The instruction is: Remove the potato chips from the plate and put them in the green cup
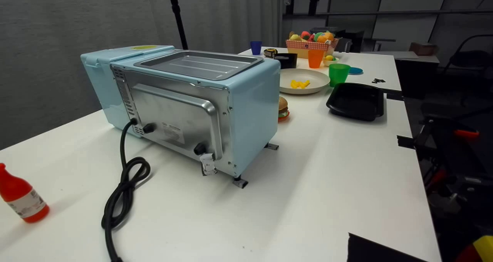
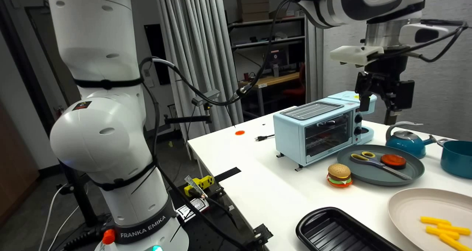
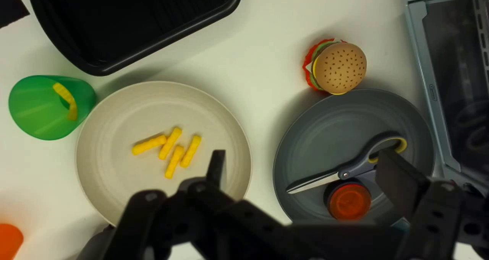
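four potato chips (image 3: pixel 167 149) are scattered inside the rim of the cream plate (image 3: pixel 126 114); another is seen in the green cup (image 3: pixel 38 109) beside that rim; the tool (image 2: pixel 384 103) is spread wide apart.

Cream, round, shallow plate (image 3: pixel 126 172): faint concentric rings.
Yellow, stick-shaped potato chips (image 3: pixel 174 162): one even colour.
Bright green, tapered, translucent cup (image 3: pixel 38 109): lighter streaks.
Black, glossy, rectangular tray (image 2: pixel 335 232): parallel ribs.
Round toy burger (image 3: pixel 339 67): tan bun, dark specks; red, green, yellow layers.
Metal-bladed scissors (image 3: pixel 349 172): silver, grey-and-yellow handles.
Light-blue, box-shaped metal oven (image 1: pixel 177 110): silver panel.
Pale basket (image 1: pixel 298 51): red-and-white checked trim.
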`<state>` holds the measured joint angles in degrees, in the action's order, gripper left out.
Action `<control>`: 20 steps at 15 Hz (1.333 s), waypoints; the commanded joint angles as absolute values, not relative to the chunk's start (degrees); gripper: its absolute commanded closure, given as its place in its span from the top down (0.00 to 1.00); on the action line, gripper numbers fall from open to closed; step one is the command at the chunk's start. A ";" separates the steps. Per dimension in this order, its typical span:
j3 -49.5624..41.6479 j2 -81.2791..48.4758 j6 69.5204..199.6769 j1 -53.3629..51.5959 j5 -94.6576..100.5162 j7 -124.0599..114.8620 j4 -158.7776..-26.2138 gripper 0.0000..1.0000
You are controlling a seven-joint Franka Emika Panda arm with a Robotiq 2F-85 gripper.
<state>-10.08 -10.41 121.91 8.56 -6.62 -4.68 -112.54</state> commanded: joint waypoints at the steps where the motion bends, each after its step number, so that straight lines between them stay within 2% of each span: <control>1: -9.65 -10.55 121.78 9.00 -6.52 -4.78 -112.20 1.00; 10: -9.98 -12.14 121.40 9.43 -6.61 -5.06 -110.39 1.00; 20: -11.39 -23.08 121.77 12.48 -7.62 -8.27 -104.37 1.00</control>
<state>-11.31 -18.61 121.91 11.45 -6.61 -6.94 -108.64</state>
